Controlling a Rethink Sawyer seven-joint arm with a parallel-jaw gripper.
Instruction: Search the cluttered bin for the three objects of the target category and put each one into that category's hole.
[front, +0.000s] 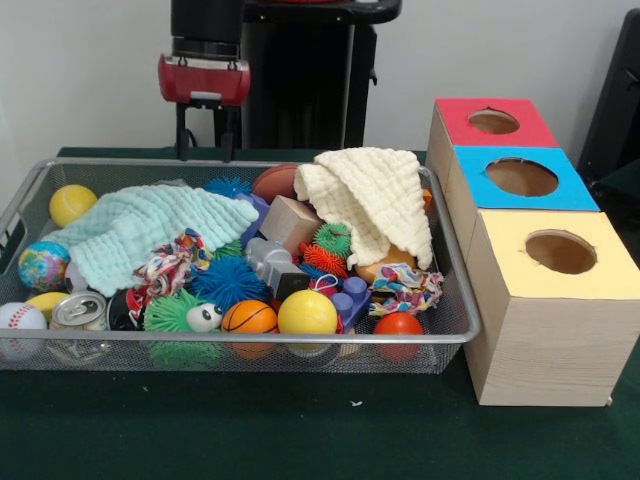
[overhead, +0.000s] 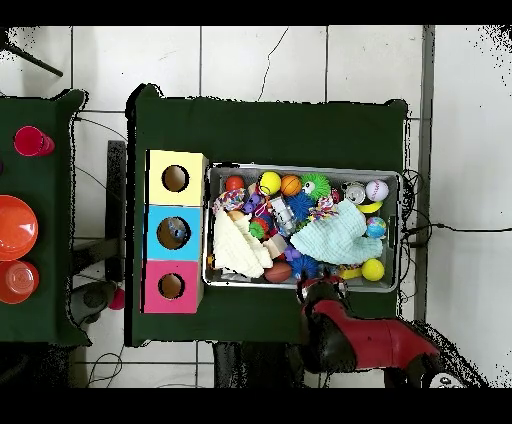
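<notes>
A wire mesh bin (front: 240, 338) (overhead: 305, 168) is full of clutter. Balls show in it: a yellow ball (front: 72, 204), a globe ball (front: 43, 265), a baseball (front: 20, 318), a small basketball (front: 248, 317), another yellow ball (front: 307, 313), a red ball (front: 398, 324) and a brown football (front: 275, 182). A mint cloth (front: 150, 232) (overhead: 335, 238) and a cream cloth (front: 370, 200) (overhead: 238, 245) hide what lies under them. My gripper (front: 205, 140) (overhead: 320, 290) hangs open and holds nothing, above the bin's rim on the robot's side.
Three wooden boxes with round holes stand beside the bin: red (front: 494, 121) (overhead: 171, 286), blue (front: 521, 177) (overhead: 173, 233), yellow (front: 560, 252) (overhead: 176, 178). Spiky balls (front: 228, 282), a can (front: 78, 310), a wooden block (front: 290, 222) and a rope toy (front: 170, 268) crowd the bin.
</notes>
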